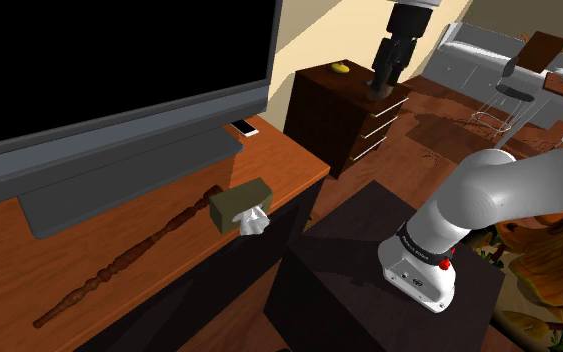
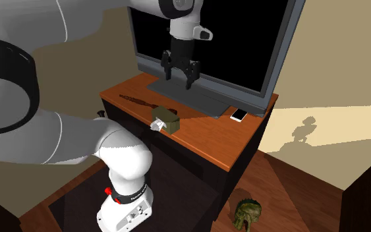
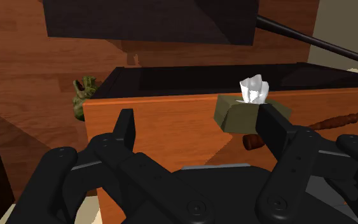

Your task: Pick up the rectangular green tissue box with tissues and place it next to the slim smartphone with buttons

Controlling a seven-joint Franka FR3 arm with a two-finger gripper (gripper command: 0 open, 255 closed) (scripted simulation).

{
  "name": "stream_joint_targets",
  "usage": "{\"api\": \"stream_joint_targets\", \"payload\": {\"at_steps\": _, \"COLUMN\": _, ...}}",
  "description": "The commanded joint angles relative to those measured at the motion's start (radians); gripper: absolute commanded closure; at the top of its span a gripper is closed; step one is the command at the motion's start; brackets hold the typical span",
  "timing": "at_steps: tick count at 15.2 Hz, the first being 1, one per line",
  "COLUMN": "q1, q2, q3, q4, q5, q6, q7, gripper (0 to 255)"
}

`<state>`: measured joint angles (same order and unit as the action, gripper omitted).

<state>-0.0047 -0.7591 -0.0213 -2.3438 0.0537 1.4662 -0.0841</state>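
Hovering open and empty above the tabletop (image 2: 207, 142), the pincer (image 2: 180, 80) stood well apart from the green tissue box (image 1: 237, 205), which lay at the tabletop's front edge, just beside a carved wooden stick (image 1: 119, 265). A descent clipping the box could have pushed it over that edge, and closing on the loose tissue (image 1: 255, 222) alone risked a slip.

I see the olive tissue box (image 1: 237, 203) at the table's (image 1: 69, 250) front edge, white tissue (image 1: 254, 222) poking out sideways, well apart from the white phone (image 1: 244, 128) lying flat farther back.
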Motion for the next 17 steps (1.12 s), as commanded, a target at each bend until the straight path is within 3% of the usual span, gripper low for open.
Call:
{"api": "stream_joint_targets", "payload": {"at_steps": 1, "q1": 0.0, "q2": 0.0, "q3": 0.0, "q4": 0.0, "q5": 0.0, "q6": 0.0, "q7": 0.0, "gripper": 0}}
{"api": "stream_joint_targets", "payload": {"at_steps": 10, "q1": 0.052, "q2": -0.095, "q3": 0.016, "q4": -0.359, "q5": 0.12, "q6": 0.366, "q7": -0.026, "gripper": 0}}
{"api": "stream_joint_targets", "payload": {"at_steps": 17, "q1": 0.143, "q2": -0.038, "q3": 0.041, "q4": -0.567, "q5": 0.259, "q6": 0.716, "q7": -0.075, "gripper": 0}}
